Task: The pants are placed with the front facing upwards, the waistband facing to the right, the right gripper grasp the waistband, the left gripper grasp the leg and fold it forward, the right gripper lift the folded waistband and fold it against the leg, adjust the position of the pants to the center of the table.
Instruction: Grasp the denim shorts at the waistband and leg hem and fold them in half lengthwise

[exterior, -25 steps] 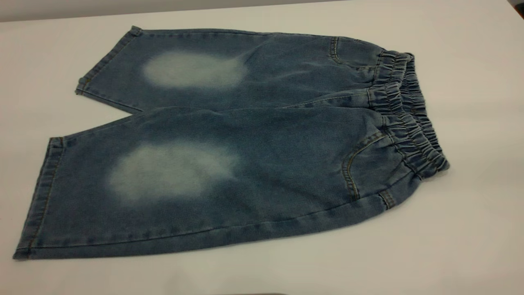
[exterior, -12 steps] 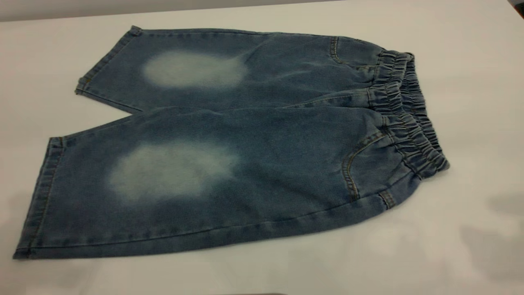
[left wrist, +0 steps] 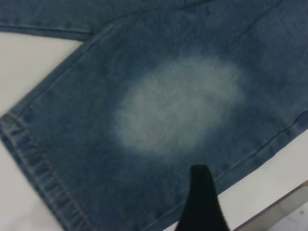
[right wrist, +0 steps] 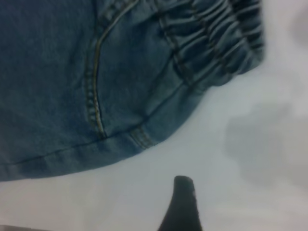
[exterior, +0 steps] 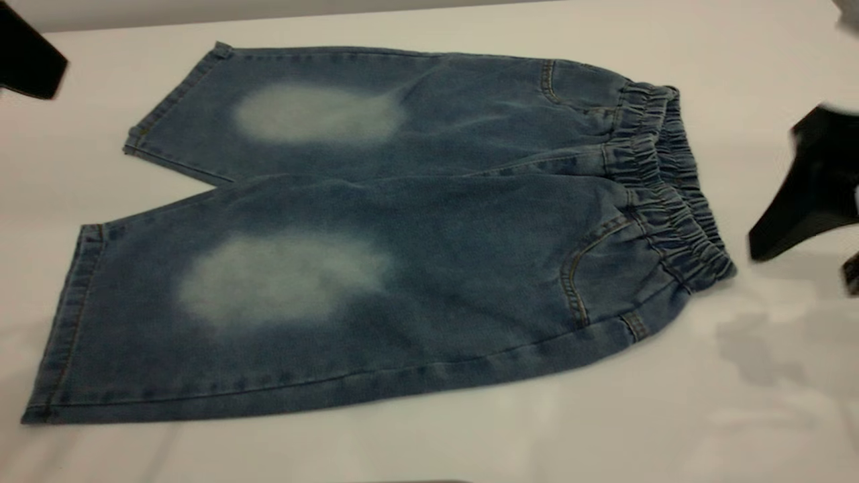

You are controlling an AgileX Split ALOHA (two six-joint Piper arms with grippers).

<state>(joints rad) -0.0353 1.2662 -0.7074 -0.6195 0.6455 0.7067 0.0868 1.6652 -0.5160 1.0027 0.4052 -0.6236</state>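
The blue denim pants (exterior: 376,228) lie flat on the white table (exterior: 738,416), front up, both legs spread to the left. The gathered waistband (exterior: 664,184) points right. My right gripper (exterior: 805,265) hovers open just right of the waistband, apart from it; its wrist view shows one black finger (right wrist: 183,207) over bare table near the waistband (right wrist: 216,38) corner. At the far left corner, beyond the far leg's hem, only part of my left gripper (exterior: 27,60) shows. In its wrist view one black finger (left wrist: 201,202) hangs above a leg (left wrist: 178,106) with its pale patch.
White table surface surrounds the pants on all sides, with shadows of the arms on it at the right front. The table's edge (left wrist: 279,207) shows in the left wrist view, close to the leg's side seam.
Both grippers have come into the exterior view, the left at the far left corner and the right at the right edge. The pants have not moved.
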